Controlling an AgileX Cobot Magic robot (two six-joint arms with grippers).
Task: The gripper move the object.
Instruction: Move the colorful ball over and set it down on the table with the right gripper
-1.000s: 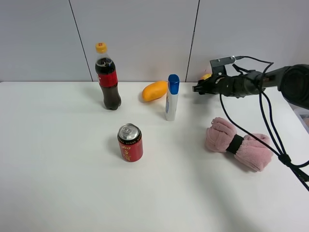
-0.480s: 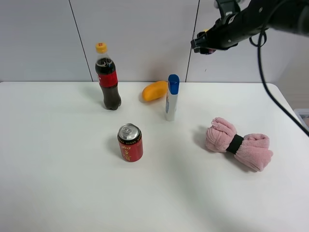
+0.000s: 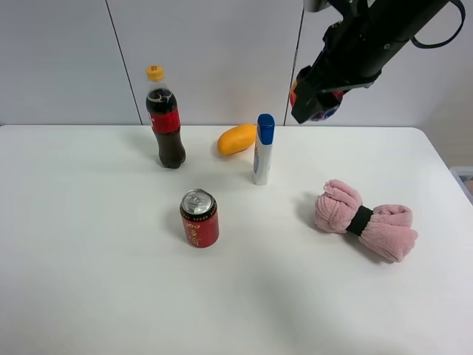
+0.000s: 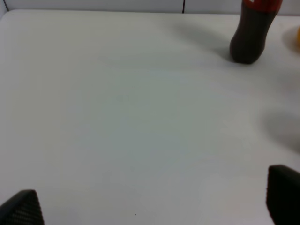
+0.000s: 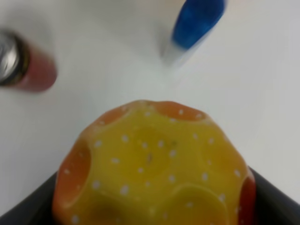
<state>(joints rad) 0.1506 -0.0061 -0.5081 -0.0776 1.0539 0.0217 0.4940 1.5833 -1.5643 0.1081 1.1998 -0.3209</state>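
My right gripper point(image 3: 314, 100) is a black claw on a dark arm, high above the table's back right, right of the blue-capped bottle. It is shut on the small mottled ball point(image 3: 326, 111), whose red and purple-blue edge shows past the claw. In the right wrist view the ball point(image 5: 152, 168) fills the lower middle of the frame, yellow and orange with white dots, held between the black jaws. My left gripper point(image 4: 150, 206) shows only two black fingertips set wide apart over bare table, with nothing between them.
On the white table point(image 3: 96, 244) stand a cola bottle point(image 3: 165, 122), a red can point(image 3: 199, 218) and a white bottle with a blue cap point(image 3: 262, 149). An orange mango point(image 3: 236, 138) lies at the back. A pink rolled towel point(image 3: 362, 220) lies at the right.
The right arm rose from table height with the ball, then swung down and tilted toward the table. The left gripper's earlier state is not shown.
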